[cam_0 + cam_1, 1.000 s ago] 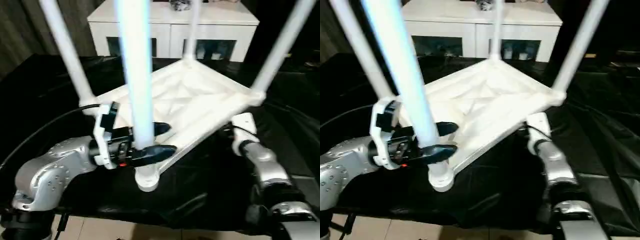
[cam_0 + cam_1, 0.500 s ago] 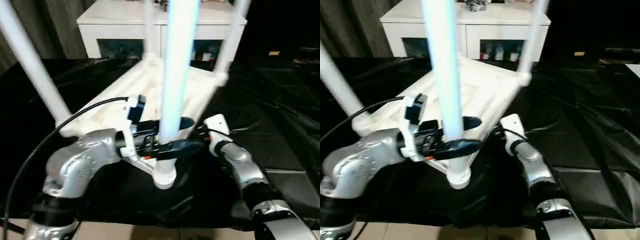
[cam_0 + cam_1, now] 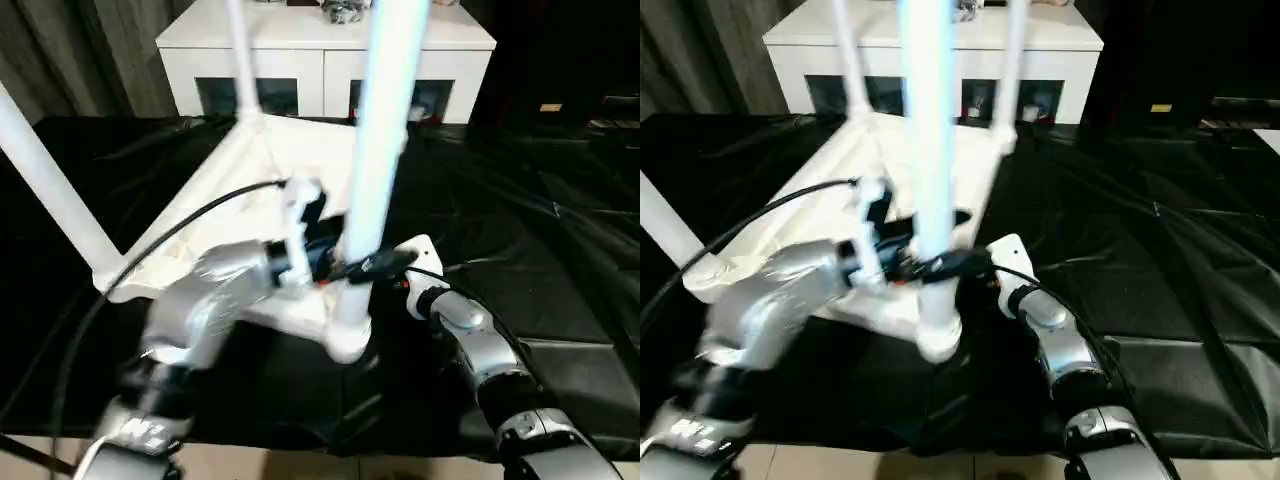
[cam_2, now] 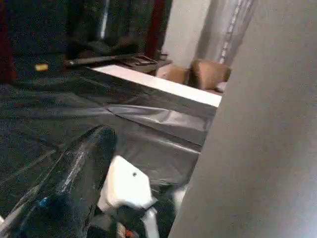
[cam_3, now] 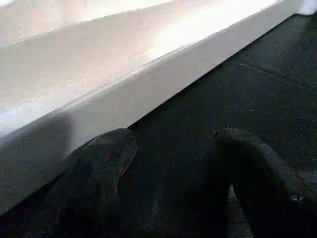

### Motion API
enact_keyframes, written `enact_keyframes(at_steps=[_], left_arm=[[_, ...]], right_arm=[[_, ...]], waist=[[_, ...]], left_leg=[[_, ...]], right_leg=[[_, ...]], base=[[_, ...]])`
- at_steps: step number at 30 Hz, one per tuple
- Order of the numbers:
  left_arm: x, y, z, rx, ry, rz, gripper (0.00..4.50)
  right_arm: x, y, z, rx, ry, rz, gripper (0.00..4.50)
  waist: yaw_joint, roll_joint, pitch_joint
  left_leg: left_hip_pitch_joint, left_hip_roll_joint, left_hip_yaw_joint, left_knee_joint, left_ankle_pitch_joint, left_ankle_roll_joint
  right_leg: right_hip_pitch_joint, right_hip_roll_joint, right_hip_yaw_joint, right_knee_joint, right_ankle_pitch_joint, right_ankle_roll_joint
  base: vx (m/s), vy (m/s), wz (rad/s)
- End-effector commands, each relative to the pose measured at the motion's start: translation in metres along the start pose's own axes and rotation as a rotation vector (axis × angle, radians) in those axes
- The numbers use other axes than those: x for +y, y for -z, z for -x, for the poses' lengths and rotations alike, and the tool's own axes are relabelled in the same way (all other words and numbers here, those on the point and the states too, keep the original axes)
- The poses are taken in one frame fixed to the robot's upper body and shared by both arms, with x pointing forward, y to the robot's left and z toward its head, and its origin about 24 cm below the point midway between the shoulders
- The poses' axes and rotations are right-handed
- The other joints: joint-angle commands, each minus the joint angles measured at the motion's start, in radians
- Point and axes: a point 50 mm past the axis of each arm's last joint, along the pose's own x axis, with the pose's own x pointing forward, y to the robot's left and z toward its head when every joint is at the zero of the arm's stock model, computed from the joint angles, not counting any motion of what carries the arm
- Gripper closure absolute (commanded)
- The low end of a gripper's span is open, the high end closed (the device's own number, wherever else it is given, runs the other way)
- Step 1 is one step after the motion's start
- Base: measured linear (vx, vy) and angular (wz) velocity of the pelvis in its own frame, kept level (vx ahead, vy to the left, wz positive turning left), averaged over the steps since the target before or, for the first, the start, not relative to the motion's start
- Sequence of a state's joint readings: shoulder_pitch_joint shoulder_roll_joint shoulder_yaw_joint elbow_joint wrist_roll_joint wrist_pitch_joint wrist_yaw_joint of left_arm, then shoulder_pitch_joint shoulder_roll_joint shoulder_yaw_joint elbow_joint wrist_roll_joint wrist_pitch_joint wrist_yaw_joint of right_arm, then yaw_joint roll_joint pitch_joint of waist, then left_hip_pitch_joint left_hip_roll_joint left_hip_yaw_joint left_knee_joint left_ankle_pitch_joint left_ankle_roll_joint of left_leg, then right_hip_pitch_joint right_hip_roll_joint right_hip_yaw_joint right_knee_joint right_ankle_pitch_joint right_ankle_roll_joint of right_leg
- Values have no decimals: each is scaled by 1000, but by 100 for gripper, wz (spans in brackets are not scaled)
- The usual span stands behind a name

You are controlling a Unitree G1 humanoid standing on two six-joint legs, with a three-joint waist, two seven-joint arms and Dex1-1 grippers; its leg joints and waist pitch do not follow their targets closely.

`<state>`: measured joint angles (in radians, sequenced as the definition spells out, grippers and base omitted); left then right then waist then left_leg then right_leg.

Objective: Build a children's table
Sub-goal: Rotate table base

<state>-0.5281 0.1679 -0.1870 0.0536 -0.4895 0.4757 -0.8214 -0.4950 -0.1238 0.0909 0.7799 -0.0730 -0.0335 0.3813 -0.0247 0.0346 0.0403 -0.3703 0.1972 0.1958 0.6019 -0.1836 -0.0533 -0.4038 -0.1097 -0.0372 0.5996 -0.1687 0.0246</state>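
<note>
Black-draped bench (image 3: pixel 560 230): table (image 3: pixel 250 170) has swung round; my left hand (image 3: pixel 362 268) stays clamped on near leg (image 3: pixel 375 160), right hand (image 5: pixel 168 173) apart, empty.

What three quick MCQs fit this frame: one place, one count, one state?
1. Where is the left gripper clamped?
A. On the white cabinet
B. On the nearest leg, low down near its corner socket
C. On the farthest leg

2. How many legs stand in the table top?
A. Two
B. Three
C. Four

3. How does the table top lie?
A. Upside down on the black cloth, legs pointing up
B. Right way up, standing on its legs
C. On its edge

Key: 1 B, the black fingers sit on either side of the near leg just above the socket. 2 C, the right eye view shows four white legs rising from the corners. 3 A, the underside faces up and every leg points upward.
</note>
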Motion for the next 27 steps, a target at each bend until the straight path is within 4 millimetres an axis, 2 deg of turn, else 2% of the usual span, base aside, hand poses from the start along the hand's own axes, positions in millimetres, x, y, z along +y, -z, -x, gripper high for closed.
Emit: enact_keyframes(at_steps=[1,6,10,11,16,17,19,20,22,23,24,26,27], left_arm=[[3,0,-10,10,-26,-28,3],[2,1,-24,7,-16,-50,3],[1,6,-34,12,-21,-67,3],[1,8,-37,13,-30,-74,3],[0,18,-51,22,-87,-106,3],[0,20,-53,19,-100,-121,3],[0,21,-55,26,-114,-145,3],[0,22,-55,43,-116,-173,3],[1,22,-55,60,-108,-225,3],[1,20,-50,43,-73,-240,3],[0,19,-49,34,-56,-239,3],[-3,15,-40,13,17,-189,3],[-4,15,-35,19,57,-169,3]], right_arm=[[34,-8,-7,-44,-165,28,112],[46,-10,-5,-67,-256,42,112],[51,-10,-2,-80,-319,40,112],[52,-10,-1,-84,-333,42,112],[55,-11,4,-100,-378,48,112],[53,-10,4,-94,-361,57,112],[47,-9,4,-89,-321,64,112],[40,-9,5,-88,-283,62,112],[27,-10,7,-95,-222,50,112],[13,-11,13,-105,-182,38,112],[8,-11,15,-108,-169,36,112],[-8,-12,24,-117,-134,33,112],[-16,-12,29,-123,-118,33,112]], waist=[[8,-7,-55],[7,-4,-55],[7,-3,-56],[6,-1,-56],[8,-6,-54],[11,-7,-53],[12,-9,-52],[13,-12,-51],[15,-11,-50],[16,-11,-50],[18,-12,-51],[23,-10,-57],[27,-8,-60]], left_leg=[[8,13,-9,-82,-371,5],[4,14,-13,-85,-388,3],[9,16,-12,-86,-401,2],[5,16,-14,-88,-399,2],[8,18,-14,-89,-428,6],[13,18,-12,-88,-442,5],[12,18,-15,-90,-467,0],[12,19,-15,-90,-473,-2],[13,19,-17,-92,-488,-7],[14,19,-18,-93,-496,-9],[11,19,-19,-95,-490,-10],[9,21,-18,-95,-453,-4],[4,22,-16,-94,-409,6]], right_leg=[[38,-10,14,-78,-290,-226],[38,-11,12,-80,-311,-219],[35,-10,12,-82,-288,-228],[39,-10,11,-80,-283,-229],[36,-12,11,-88,-310,-223],[29,-12,12,-92,-325,-220],[29,-13,10,-96,-369,-202],[26,-13,11,-98,-380,-198],[23,-13,10,-100,-401,-184],[22,-13,10,-101,-413,-176],[25,-14,10,-102,-409,-173],[29,-15,12,-95,-344,-190],[33,-15,13,-87,-271,-213]], base=[[0,0,0],[0,0,0],[0,0,0],[0,0,0],[0,0,0],[0,0,0],[0,0,0],[0,0,0],[0,0,0],[0,0,0],[0,0,0],[0,0,0],[0,0,0]])
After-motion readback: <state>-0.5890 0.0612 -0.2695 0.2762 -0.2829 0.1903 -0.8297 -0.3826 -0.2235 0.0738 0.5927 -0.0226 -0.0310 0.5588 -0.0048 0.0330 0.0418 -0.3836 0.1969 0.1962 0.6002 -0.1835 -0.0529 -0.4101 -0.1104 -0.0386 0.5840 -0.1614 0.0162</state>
